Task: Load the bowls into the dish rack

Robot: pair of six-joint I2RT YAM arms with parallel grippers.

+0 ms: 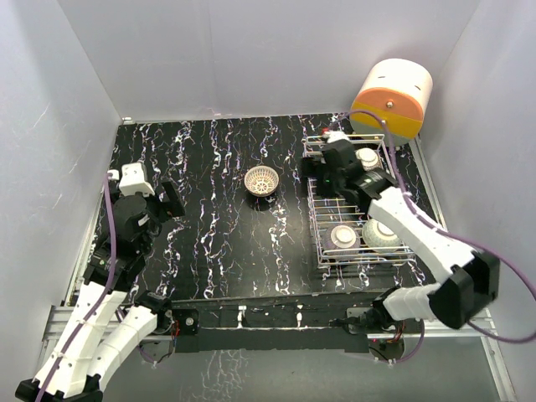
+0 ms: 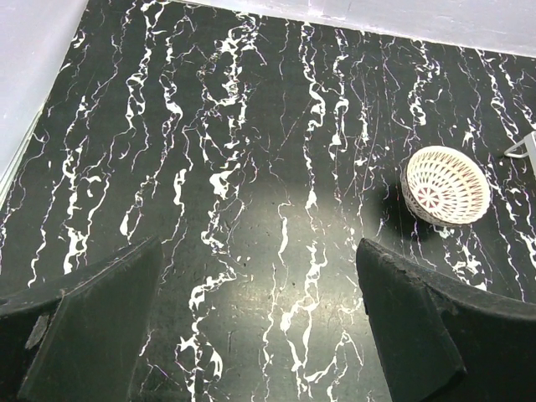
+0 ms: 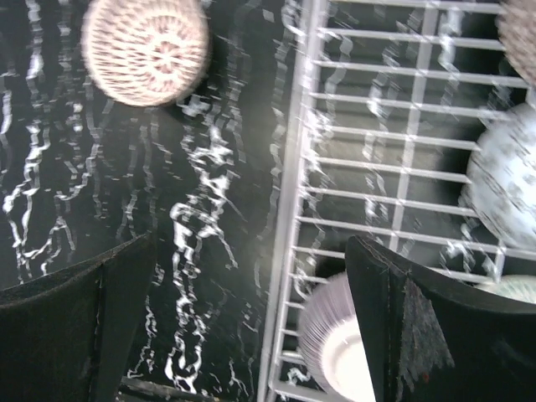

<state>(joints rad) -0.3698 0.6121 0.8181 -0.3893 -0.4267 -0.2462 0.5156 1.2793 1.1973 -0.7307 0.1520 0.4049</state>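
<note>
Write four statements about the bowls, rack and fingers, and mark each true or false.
1. The lattice bowl stands on the table, outside the rack. True.
2. The left fingers grip a bowl. False: they are open and empty.
3. The rack is empty. False: several bowls lie in it.
4. The right fingers are open above the rack's edge. True.

Marbled table (image 1: 218,243): bowl (image 1: 261,179), rack (image 1: 316,226), perhaps cylinder (image 1: 394,96)
</note>
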